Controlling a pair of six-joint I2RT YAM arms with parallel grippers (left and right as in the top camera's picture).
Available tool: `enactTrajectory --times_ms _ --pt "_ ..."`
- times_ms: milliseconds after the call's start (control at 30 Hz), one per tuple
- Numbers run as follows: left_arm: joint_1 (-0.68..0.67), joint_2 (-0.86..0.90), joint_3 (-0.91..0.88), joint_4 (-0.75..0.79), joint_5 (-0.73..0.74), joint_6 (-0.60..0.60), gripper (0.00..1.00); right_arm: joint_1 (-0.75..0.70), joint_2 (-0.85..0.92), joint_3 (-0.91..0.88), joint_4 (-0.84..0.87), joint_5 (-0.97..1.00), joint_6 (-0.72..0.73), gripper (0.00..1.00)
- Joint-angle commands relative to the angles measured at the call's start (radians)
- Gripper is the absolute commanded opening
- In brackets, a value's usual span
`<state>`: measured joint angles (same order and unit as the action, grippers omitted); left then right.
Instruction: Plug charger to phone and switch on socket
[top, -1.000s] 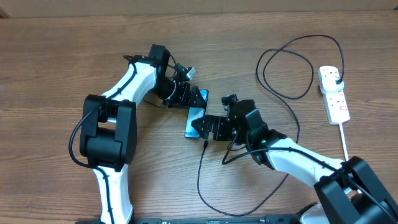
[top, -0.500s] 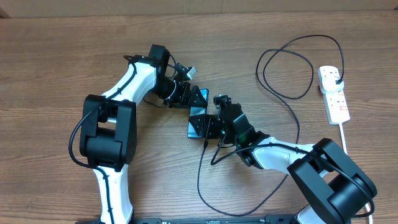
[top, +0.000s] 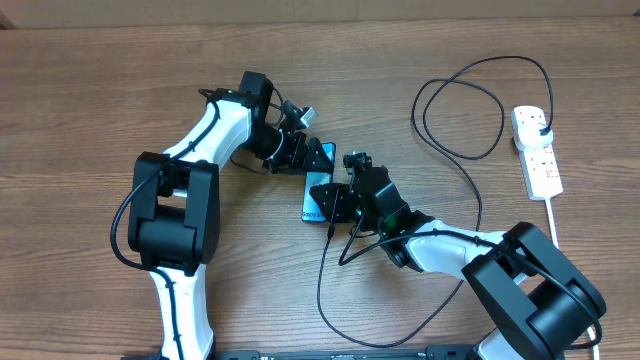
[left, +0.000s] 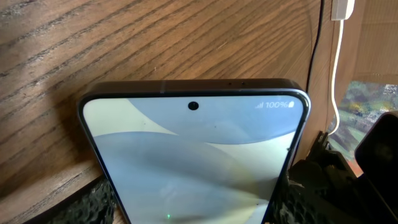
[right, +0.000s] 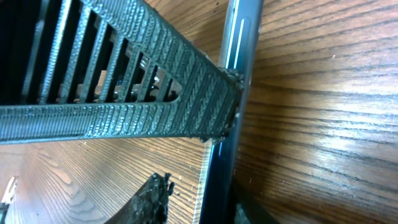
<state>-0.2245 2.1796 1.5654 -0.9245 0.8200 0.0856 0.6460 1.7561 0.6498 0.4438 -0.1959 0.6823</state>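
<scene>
- Two grippers meet at the phone (top: 313, 204), which lies near the middle of the surface (top: 90, 90).
- Our left gripper (top: 314, 162) is clamped on the phone, with one pad on each side edge.
- Our right gripper (top: 325, 196) has come down a little in the last second. Now its fingers are at the phone's thin edge. Its fingers are apart, and we see that edge between them.
- The cable (top: 321, 280) did not move with it. Its small end lies on the surface, just below that gripper.
- So we think the phone is not plugged in yet.
- The power strip (top: 537, 150) sits far to the right, untouched.
</scene>
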Motion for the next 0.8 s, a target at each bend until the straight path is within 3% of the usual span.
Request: enactTrajectory --times_ms 0,133,433,567,767 --pt "0.002 0.008 0.001 -0.001 0.045 0.024 0.76 0.000 0.006 0.018 0.004 -0.007 -0.002 0.28" --pt "0.002 0.008 0.001 0.006 0.045 0.023 0.83 -0.002 0.006 0.018 0.004 -0.007 -0.001 0.15" --pt "0.002 0.008 0.001 0.029 0.074 0.023 0.89 -0.026 -0.009 0.018 0.058 -0.125 0.006 0.04" --pt "0.006 0.008 0.001 0.031 0.188 0.040 0.90 -0.095 -0.032 0.018 0.098 -0.256 0.133 0.04" --pt "0.035 0.008 0.001 -0.035 0.494 0.284 0.90 -0.218 -0.034 0.018 0.132 -0.511 0.231 0.04"
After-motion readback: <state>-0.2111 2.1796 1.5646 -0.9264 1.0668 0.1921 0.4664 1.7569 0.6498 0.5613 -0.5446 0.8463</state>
